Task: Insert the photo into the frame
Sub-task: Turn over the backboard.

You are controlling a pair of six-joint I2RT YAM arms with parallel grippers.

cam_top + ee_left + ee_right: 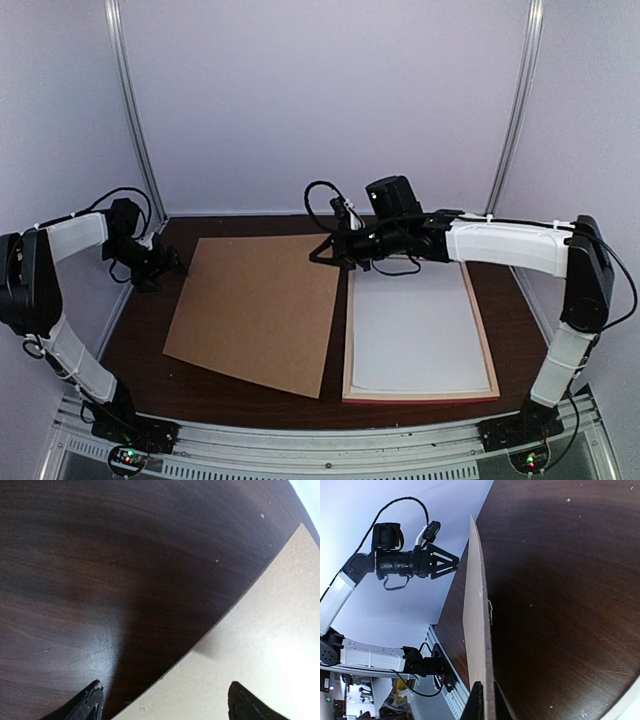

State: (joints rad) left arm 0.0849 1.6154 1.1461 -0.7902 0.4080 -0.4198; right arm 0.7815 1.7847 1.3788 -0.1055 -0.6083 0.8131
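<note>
right claw [484, 700] pinched shut on the board [255, 310], far corner; left claw [165, 707] wide, empty, at its left edge. frame [420, 397] just right, white sheet [420, 330] inside; no dark photo in view. thin corner grip: board could slip, swing, knock the frame.
</note>
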